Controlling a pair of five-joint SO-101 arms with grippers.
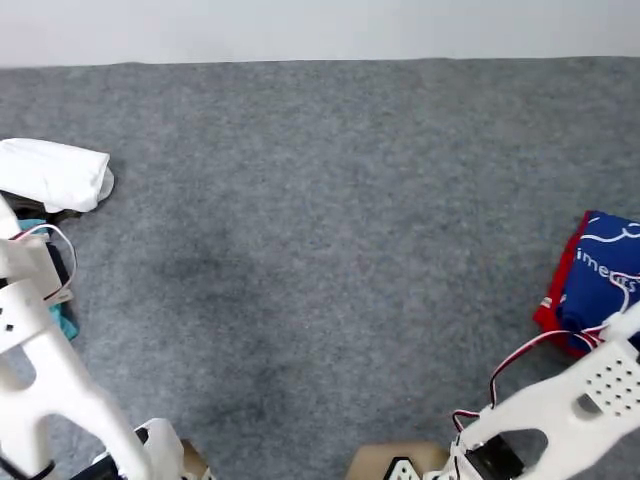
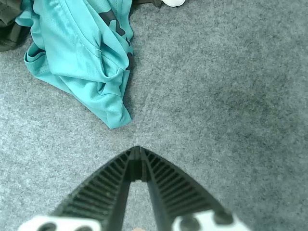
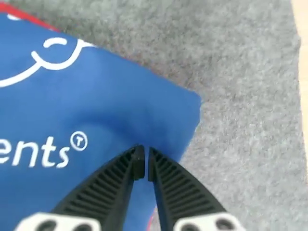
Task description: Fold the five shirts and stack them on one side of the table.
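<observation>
Since a blue shirt [image 1: 605,285] lies folded on top of a red shirt [image 1: 550,308] at the right edge of the table, the stack looks started, two of five by my read. The right gripper [image 3: 145,161] hangs over the blue shirt near its corner, jaws all but closed, a hairline gap, nothing pinched as far as I can tell. The left gripper [image 2: 139,153] sits high over bare grey felt [image 2: 231,96], jaws closed on nothing, near a crumpled teal shirt [image 2: 82,57]. A white shirt [image 1: 55,175] lies bunched at the far left, and dark cloth [image 2: 8,29] beside the teal one is too cut off to identify. The step in hand is likely straightening the blue shirt on the stack; after that comes fetching the next shirt, the teal one being closest. For that the left jaws must open, pinch a teal edge and drag it to mid-table. The right arm would need to leave the stack and take the other edge.
</observation>
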